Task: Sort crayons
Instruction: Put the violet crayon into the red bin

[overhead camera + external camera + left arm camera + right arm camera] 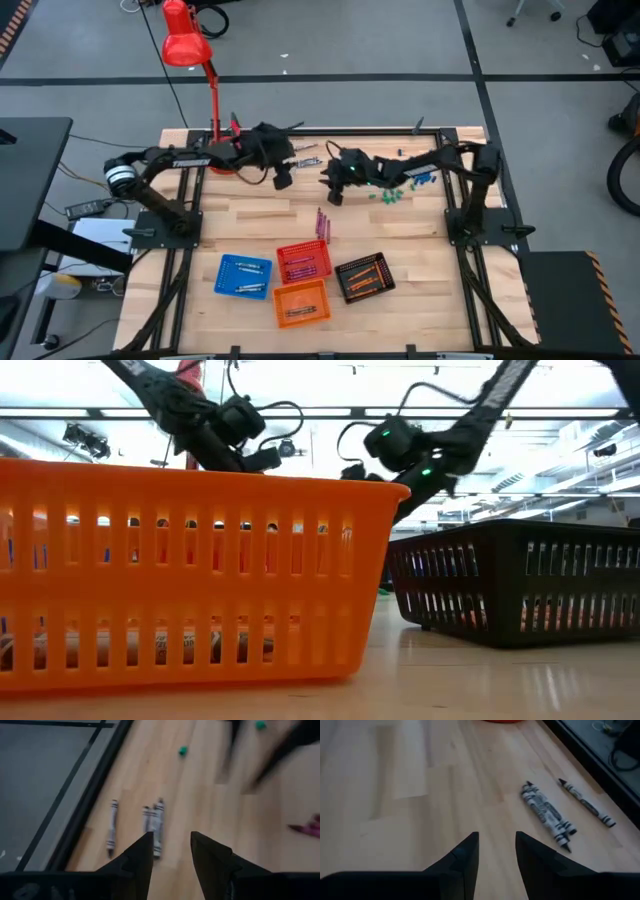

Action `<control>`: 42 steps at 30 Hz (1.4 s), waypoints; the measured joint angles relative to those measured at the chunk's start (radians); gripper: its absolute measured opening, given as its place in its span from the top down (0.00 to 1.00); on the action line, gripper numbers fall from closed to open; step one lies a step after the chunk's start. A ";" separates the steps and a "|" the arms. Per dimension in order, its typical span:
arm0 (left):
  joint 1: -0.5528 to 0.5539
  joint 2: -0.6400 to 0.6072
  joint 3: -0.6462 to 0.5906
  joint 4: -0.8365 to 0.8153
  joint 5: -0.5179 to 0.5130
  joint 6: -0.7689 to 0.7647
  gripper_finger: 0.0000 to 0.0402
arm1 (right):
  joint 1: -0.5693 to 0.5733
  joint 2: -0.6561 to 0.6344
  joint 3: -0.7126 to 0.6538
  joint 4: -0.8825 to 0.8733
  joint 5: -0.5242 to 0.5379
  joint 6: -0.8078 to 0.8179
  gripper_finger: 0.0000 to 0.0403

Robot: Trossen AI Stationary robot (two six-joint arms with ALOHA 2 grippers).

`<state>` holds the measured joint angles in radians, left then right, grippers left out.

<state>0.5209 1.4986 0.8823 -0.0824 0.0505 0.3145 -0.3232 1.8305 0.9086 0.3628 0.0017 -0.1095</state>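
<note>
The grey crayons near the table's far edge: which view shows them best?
The right wrist view: the grey crayons lie sharp and unobstructed, labels visible. The left wrist view shows them blurred, the high view as tiny specks, the low view not at all.

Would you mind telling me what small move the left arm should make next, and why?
Probably draw the left claw back from the pair of grey crayons just ahead of it, so the right claw can reach them. Its fingers are open and empty, the pair lies on the bare table near the back edge, and a third grey crayon lies apart beside them. The right claw is also open and empty nearby.
</note>
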 joint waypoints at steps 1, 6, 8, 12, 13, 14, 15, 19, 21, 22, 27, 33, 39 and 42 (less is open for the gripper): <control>-0.013 -0.012 -0.019 0.010 0.000 -0.001 0.65 | -0.011 0.021 0.027 -0.022 -0.004 0.000 0.67; -0.066 -0.087 -0.138 0.104 0.001 -0.005 0.65 | -0.054 0.123 0.168 -0.134 -0.044 0.018 0.65; -0.077 -0.115 -0.193 0.173 0.000 -0.005 0.65 | -0.061 0.154 0.225 -0.198 -0.047 0.020 0.63; -0.083 -0.169 -0.293 0.284 0.000 -0.005 0.65 | -0.074 0.192 0.344 -0.382 -0.026 0.020 0.59; -0.081 -0.175 -0.309 0.297 0.000 -0.005 0.65 | -0.076 0.202 0.378 -0.405 -0.021 0.016 0.57; -0.076 -0.181 -0.322 0.303 0.000 -0.005 0.65 | -0.079 0.208 0.407 -0.431 -0.020 0.015 0.56; -0.071 -0.189 -0.332 0.301 0.000 -0.005 0.65 | -0.081 0.213 0.430 -0.485 -0.021 0.013 0.54; -0.064 -0.192 -0.361 0.356 -0.001 -0.014 0.65 | -0.086 0.260 0.538 -0.606 -0.025 0.012 0.50; -0.066 -0.191 -0.375 0.395 0.000 -0.026 0.65 | -0.086 0.285 0.587 -0.660 -0.024 0.019 0.50; -0.072 -0.191 -0.379 0.420 -0.001 -0.035 0.65 | -0.088 0.301 0.616 -0.671 -0.022 0.021 0.50; -0.087 -0.191 -0.388 0.435 0.000 -0.060 0.65 | -0.097 0.365 0.742 -0.781 0.005 0.028 0.50; -0.107 -0.191 -0.388 0.440 0.001 -0.064 0.65 | -0.100 0.420 0.858 -0.922 0.005 0.050 0.50; -0.106 -0.191 -0.388 0.432 0.000 -0.071 0.65 | -0.116 0.437 0.892 -1.004 -0.003 -0.003 0.50; -0.103 -0.191 -0.388 0.420 0.000 -0.081 0.65 | -0.139 0.437 0.892 -1.023 -0.037 -0.047 0.50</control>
<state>0.4179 1.3079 0.4946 0.3379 0.0505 0.2335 -0.4618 2.2673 1.8004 -0.6605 -0.0357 -0.1568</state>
